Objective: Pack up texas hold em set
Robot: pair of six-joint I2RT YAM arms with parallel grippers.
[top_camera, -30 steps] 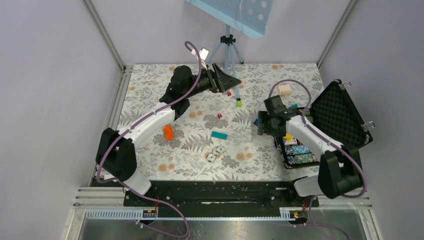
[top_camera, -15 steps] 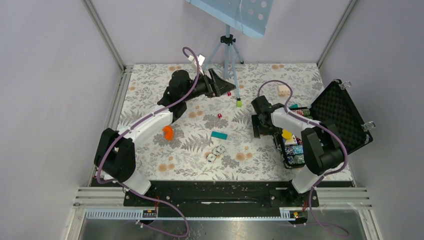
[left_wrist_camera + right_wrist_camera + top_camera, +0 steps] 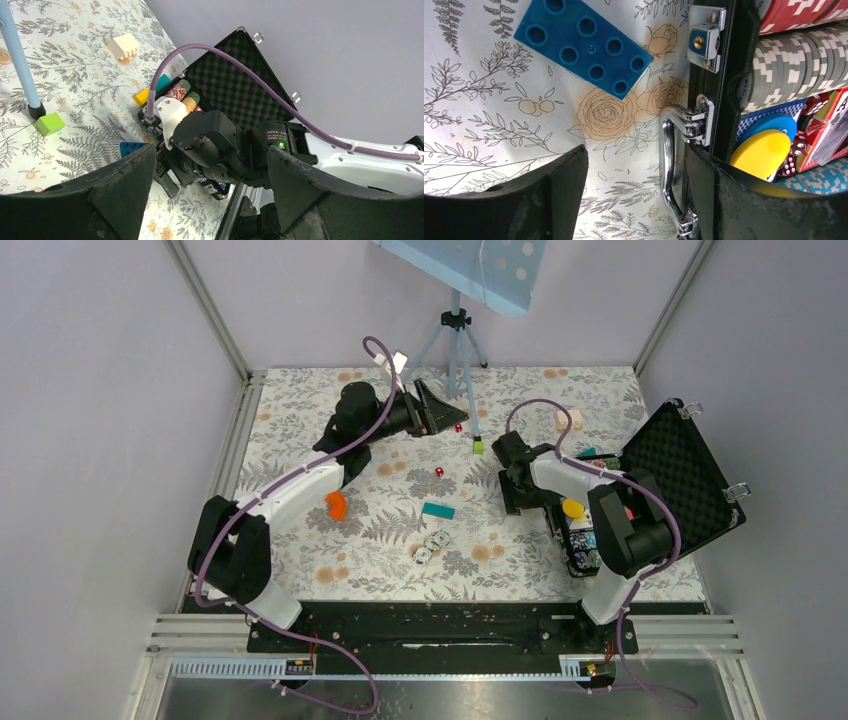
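Lying open on the flowered tablecloth (image 3: 380, 570): black textured rectangular briefcase (image 3: 680, 475), egg-crate foam lid tipped back, away from the handle side. Packed in its tray: a row of grey-and-white poker chips (image 3: 794, 65), a row of red-and-white chips (image 3: 799, 12), teal chips (image 3: 819, 180), a round yellow disc (image 3: 760, 154) overlapping a round blue disc (image 3: 769, 125), and small red dice (image 3: 796, 150) beside them.

Right gripper (image 3: 634, 200) down at the briefcase's front wall, fingers spread, the silver handle (image 3: 670, 165) between them and close against one finger; touching or not, cannot tell. Silver latch (image 3: 705, 35) on the same wall, beside the handle. Just outside that wall: flat blue studded brick (image 3: 583, 47).

Left gripper (image 3: 440, 420) well apart from the briefcase on its handle side, pointing toward it, fingers wide apart, gripping nothing.

Loose on the cloth, well apart from the briefcase: one red die (image 3: 439, 472), a second red die (image 3: 459, 427), a cluster of black-and-white round discs (image 3: 430, 545), teal brick (image 3: 438, 510), orange curved piece (image 3: 337, 504), green cube (image 3: 479, 447). Near the briefcase's far corner: cream brick (image 3: 569, 420).
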